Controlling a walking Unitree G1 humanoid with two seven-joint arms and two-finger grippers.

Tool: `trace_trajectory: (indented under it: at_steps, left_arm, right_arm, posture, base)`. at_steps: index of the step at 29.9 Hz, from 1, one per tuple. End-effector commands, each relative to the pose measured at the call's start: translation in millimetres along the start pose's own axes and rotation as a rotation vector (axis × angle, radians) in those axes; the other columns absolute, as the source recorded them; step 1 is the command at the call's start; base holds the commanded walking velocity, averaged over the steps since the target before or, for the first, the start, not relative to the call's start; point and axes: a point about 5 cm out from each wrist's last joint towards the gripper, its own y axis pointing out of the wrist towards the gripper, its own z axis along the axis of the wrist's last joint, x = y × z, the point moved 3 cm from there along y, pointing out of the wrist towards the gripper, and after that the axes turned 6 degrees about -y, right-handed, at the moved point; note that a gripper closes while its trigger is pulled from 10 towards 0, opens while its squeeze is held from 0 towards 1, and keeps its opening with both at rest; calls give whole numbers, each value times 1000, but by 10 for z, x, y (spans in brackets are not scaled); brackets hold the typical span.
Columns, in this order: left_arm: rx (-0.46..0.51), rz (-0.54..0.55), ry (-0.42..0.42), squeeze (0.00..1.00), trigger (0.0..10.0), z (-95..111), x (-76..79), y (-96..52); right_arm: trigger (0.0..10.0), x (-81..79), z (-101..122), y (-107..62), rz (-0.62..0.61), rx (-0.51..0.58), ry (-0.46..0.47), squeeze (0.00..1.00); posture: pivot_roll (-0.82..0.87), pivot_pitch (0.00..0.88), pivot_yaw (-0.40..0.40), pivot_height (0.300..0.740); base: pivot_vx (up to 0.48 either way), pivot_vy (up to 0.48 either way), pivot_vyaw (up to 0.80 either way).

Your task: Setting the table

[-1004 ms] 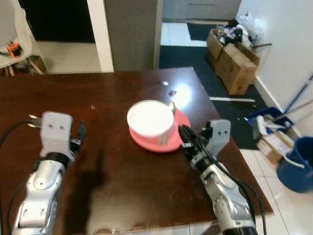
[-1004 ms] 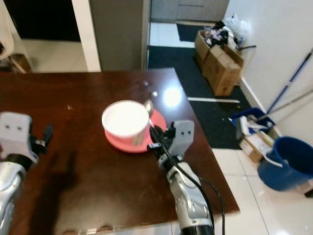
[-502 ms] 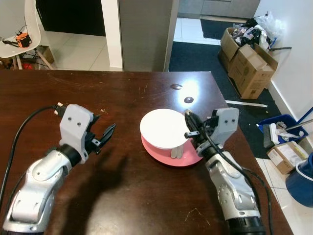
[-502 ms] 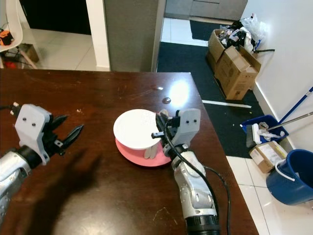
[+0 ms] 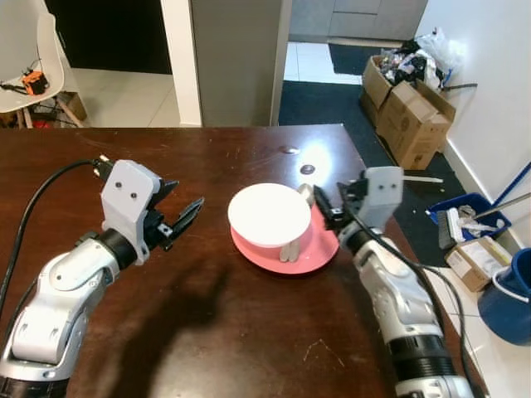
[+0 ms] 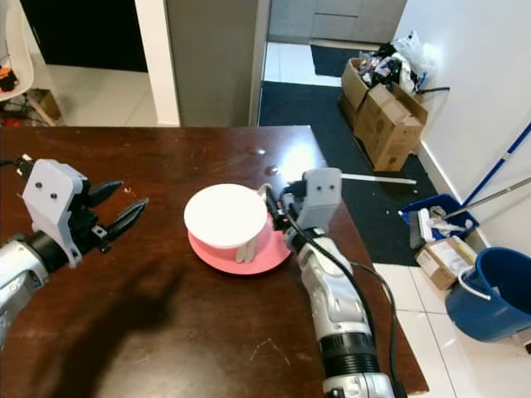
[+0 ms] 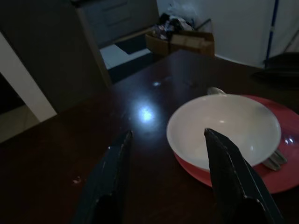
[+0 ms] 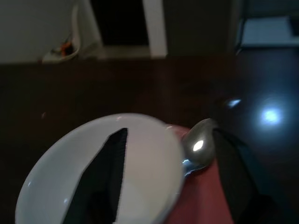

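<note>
On the dark wooden table (image 5: 207, 332) a white bowl (image 5: 267, 214) stands on a pink plate (image 5: 322, 249). A metal spoon (image 5: 305, 192) lies on the plate beside the bowl's far right side, and a utensil handle (image 5: 289, 248) sticks out at the bowl's near side. My right gripper (image 5: 323, 207) is open at the plate's right edge; in the right wrist view its fingers (image 8: 107, 172) straddle the bowl's rim (image 8: 140, 123) and the spoon (image 8: 198, 147). My left gripper (image 5: 189, 193) is open above the table left of the bowl, pointing at the bowl (image 7: 224, 128).
The table's right edge runs just past my right arm. Beyond it on the floor are cardboard boxes (image 5: 415, 108), a blue bucket (image 5: 510, 298) and a small bin (image 5: 465, 217). A white chair (image 5: 25, 75) stands at the back left, a grey pillar (image 5: 236, 58) behind the table.
The camera has shifted. My left gripper has come up from low at the left and opened toward the bowl. My right gripper has moved from the plate's near right edge up beside the spoon.
</note>
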Motion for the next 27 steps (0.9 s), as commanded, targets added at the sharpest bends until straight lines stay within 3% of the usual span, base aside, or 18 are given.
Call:
trace_trajectory:
  at_steps: [1,5,6,14,18,23,27]
  left_arm:
    - [-30,1,15,0,10000,-42,18,-6]
    - [-34,7,14,0,10000,-50,24,-10]
    - [-38,9,15,0,10000,-60,35,-15]
    - [-50,8,14,0,10000,-84,74,-52]
    - [-53,8,15,0,10000,-89,85,-53]
    - [-51,12,20,0,10000,-68,72,-45]
    - [-51,23,19,0,10000,-66,62,-48]
  right_arm:
    - [10000,-88,-115,89,33,-58,-9,1000]
    - [10000,-129,-206,143,52,-128,7,1000]
    - [10000,-138,-240,188,54,-164,17,0]
    - [10000,-14,-192,332,-20,-212,9,0]
    - [10000,4,-252,344,-16,-241,117,0]
    - [10000,-152,-372,325,92,-302,276,0]
    - [10000,-219,-446,307,128,-343,253,0]
  posture:
    - [90,32,66,740]
    - [100,35,60,740]
    - [108,37,57,740]
    - [122,46,50,740]
    - [128,50,54,740]
    - [131,59,58,740]
    - [130,65,53,740]
  base:
    - [0,0,0]
    - [0,0,0]
    - [0,0,0]
    - [0,0,0]
    - [0,0,0]
    - [0,0,0]
    - [0,0,0]
